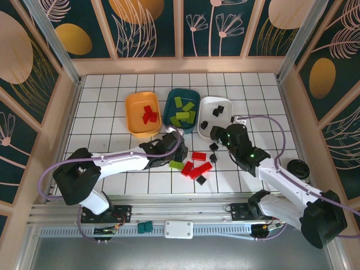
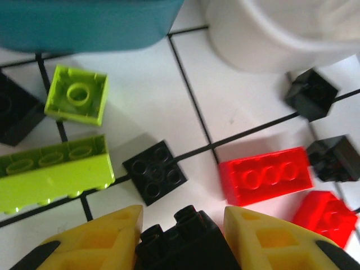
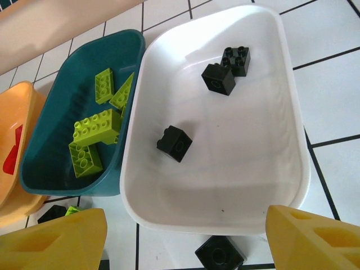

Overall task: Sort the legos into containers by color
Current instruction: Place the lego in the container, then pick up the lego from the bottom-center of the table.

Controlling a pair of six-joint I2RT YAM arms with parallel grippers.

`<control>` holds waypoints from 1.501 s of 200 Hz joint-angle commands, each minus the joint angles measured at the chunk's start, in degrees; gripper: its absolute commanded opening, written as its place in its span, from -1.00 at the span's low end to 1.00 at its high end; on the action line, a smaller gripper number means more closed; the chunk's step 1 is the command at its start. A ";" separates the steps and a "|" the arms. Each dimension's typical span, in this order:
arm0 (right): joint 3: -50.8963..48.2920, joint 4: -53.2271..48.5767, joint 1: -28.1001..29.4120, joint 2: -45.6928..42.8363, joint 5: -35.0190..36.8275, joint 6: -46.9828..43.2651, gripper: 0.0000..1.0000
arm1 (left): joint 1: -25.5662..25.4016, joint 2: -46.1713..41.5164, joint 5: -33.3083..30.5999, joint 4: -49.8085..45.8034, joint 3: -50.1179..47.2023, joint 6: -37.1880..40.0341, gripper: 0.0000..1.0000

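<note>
Bottom centre of the left wrist view, the left gripper [image 2: 183,219] clamps a black brick [image 2: 180,244]. Loose legos [image 2: 264,175] lie beyond. The right gripper [image 3: 187,219] gapes wide and empty over the near rim of the white tub [image 3: 225,174], which holds three black bricks [image 3: 174,143].

SURFACE: white gridded table [image 1: 101,95] | TUBS: orange tub [image 1: 136,115], teal tub [image 1: 170,112], white tub [image 1: 209,104] stood side by side | LOOSE: red bricks [image 1: 198,156], green bricks [image 2: 53,169], black bricks [image 1: 214,147] lay near them
</note>
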 commanded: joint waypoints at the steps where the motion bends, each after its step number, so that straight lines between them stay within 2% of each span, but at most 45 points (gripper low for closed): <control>1: -1.58 -1.26 -0.69 -2.44 2.55 1.64 0.49 | 0.81 -0.08 0.24 -2.34 6.23 2.65 -0.45; 33: -4.13 -2.87 -0.78 -5.78 3.03 3.08 0.49 | 4.88 8.05 3.24 -1.45 17.00 5.06 -0.48; 50: -4.99 -4.44 -0.78 -7.14 3.22 3.58 0.49 | 6.15 15.96 3.54 -2.23 24.57 6.33 -0.49; 104: -7.87 -8.86 -0.89 -12.48 3.18 5.20 0.50 | 6.99 33.96 4.22 -8.65 47.82 8.61 -0.45; 133: -9.70 -9.25 -0.86 -14.32 -0.26 5.56 0.50 | 7.48 38.50 5.02 -10.67 54.64 8.32 -0.24; 161: -12.54 -6.82 -0.69 -13.88 -6.41 5.61 0.51 | 7.45 37.66 6.51 -10.24 57.26 7.59 0.05; 201: -14.79 -2.25 1.17 -10.95 -11.29 5.66 0.51 | 7.46 29.43 8.60 -6.64 52.51 6.67 0.38; 233: -15.48 1.66 3.13 -7.73 -12.73 5.30 0.48 | 7.35 16.85 10.87 1.70 37.52 4.47 0.70; 261: -15.55 3.79 3.70 -3.98 -12.51 5.21 0.43 | 7.09 4.80 10.28 7.18 21.98 1.90 0.96; 300: -15.33 7.48 3.98 2.44 -12.69 4.69 0.34 | 6.66 -9.72 6.03 10.80 3.36 -1.76 0.97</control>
